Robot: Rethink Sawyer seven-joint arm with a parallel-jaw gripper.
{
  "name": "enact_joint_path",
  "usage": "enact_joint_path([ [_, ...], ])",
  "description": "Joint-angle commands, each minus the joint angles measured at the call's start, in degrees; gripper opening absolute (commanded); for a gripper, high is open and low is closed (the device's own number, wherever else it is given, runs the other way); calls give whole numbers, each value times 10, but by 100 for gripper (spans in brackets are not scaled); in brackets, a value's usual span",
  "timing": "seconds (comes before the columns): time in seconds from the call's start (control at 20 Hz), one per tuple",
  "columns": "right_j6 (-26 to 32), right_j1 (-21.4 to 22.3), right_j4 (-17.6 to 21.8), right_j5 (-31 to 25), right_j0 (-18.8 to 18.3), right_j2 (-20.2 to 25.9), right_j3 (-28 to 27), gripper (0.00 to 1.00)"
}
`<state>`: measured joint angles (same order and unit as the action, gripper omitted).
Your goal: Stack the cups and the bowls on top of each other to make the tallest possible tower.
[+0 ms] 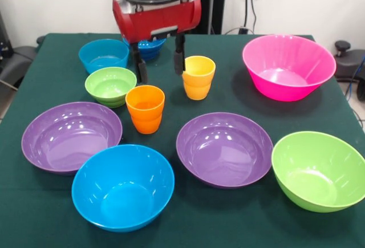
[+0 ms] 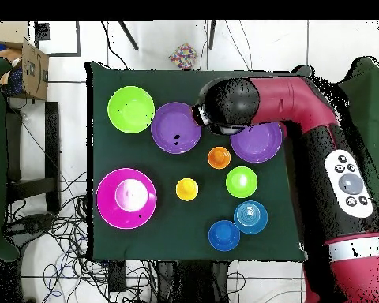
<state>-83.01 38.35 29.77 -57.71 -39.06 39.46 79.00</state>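
Ten vessels stand separately on the green table (image 1: 239, 225), none stacked: two cups, orange (image 1: 145, 109) and yellow (image 1: 198, 77); three small bowls, green (image 1: 110, 86), light blue (image 1: 104, 55), dark blue (image 1: 151, 47); five large bowls, two purple (image 1: 71, 136) (image 1: 224, 148), blue (image 1: 122, 186), green (image 1: 318, 170), pink (image 1: 288, 65). The gripper (image 1: 160, 61) hangs with fingers spread apart, holding nothing, above the table.

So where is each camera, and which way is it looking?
Front view: sits across the table, facing the robot; shows the open gripper and red wrist hanging above the table.
Overhead view: sits above, looking straight down; shows the whole red arm.
Both show the orange cup and pink bowl.
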Motion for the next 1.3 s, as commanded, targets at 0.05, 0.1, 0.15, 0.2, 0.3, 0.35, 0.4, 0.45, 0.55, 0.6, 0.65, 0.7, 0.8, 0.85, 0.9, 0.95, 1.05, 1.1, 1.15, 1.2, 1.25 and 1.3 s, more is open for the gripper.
enact_joint_path([
  [0.05,77,16,34,32,0,-2,68,100],
  [0.1,75,16,35,39,-2,-3,74,100],
  [0.15,74,12,38,44,-2,-4,74,100],
  [0.2,74,7,40,49,-3,-5,74,100],
  [0.3,80,-5,43,55,-5,-5,73,100],
  [0.35,84,-10,44,61,-7,-4,76,100],
  [0.4,84,-13,44,65,-9,-4,78,100],
  [0.45,84,-17,45,73,-11,-3,81,100],
  [0.55,85,-18,45,77,-13,-4,82,100],
  [0.6,83,-20,46,81,-13,-5,82,100],
  [0.65,81,-21,47,85,-14,-6,83,100],
  [0.7,80,-23,48,88,-14,-7,82,100],
  [0.8,78,-31,51,95,-14,-9,80,100],
  [0.85,77,-39,55,99,-13,-13,76,100],
  [0.9,78,-42,56,100,-13,-13,74,100],
  [0.95,78,-45,56,102,-15,-14,75,100],
  [1.05,81,-47,55,99,-16,-15,74,100],
  [1.1,82,-48,55,98,-17,-15,73,100],
  [1.15,83,-49,56,102,-20,-15,79,100],
  [1.2,83,-50,56,103,-21,-15,80,100],
  [1.25,84,-53,57,104,-23,-15,82,100],
  [1.3,85,-53,57,106,-24,-14,84,100],
])
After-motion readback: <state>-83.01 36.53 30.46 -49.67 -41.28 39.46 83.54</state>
